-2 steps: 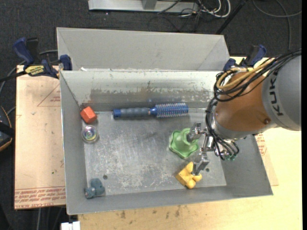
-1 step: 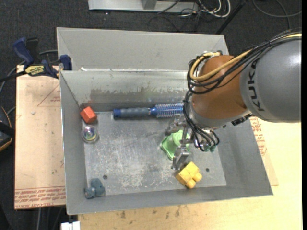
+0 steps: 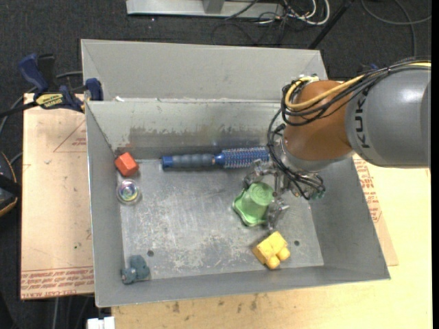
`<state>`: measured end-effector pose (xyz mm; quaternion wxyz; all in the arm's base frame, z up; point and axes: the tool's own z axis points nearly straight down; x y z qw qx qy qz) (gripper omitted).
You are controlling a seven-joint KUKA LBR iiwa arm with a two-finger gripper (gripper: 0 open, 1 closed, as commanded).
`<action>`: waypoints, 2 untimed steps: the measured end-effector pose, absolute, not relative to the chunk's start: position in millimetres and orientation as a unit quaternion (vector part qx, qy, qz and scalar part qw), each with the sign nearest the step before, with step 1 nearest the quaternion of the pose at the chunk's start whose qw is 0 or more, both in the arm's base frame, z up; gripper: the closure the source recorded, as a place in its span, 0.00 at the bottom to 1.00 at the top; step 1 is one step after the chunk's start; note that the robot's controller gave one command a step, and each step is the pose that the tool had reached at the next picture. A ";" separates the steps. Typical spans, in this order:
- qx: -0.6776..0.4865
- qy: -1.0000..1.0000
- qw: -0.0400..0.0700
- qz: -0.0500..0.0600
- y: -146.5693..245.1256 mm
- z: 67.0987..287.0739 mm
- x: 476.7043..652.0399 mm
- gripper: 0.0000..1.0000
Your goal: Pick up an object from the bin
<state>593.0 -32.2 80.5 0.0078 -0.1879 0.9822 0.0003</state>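
Orange-covered wrist (image 3: 312, 125) above end effector (image 3: 269, 199), grip state cannot tell | grey bin (image 3: 192, 228) | blue brush (image 3: 212, 160) beyond it | green translucent cup (image 3: 252, 208) directly beneath, seemingly unlifted | yellow block (image 3: 271, 249) nearby | secure grasp and lift outstanding

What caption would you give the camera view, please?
Gripper low over a green plastic object, right half of bin, yellow block nearby.

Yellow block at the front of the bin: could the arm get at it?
Probably yes. The yellow block lies alone on bare floor, nothing on it, just in front of the green cup that the gripper hangs over. The bin's front wall is close, though.
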 end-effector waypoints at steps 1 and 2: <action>-0.188 0.982 0.009 0.000 -32.1 81.4 593.5 1.00; -0.333 0.943 0.005 -0.002 -80.0 212.6 629.8 1.00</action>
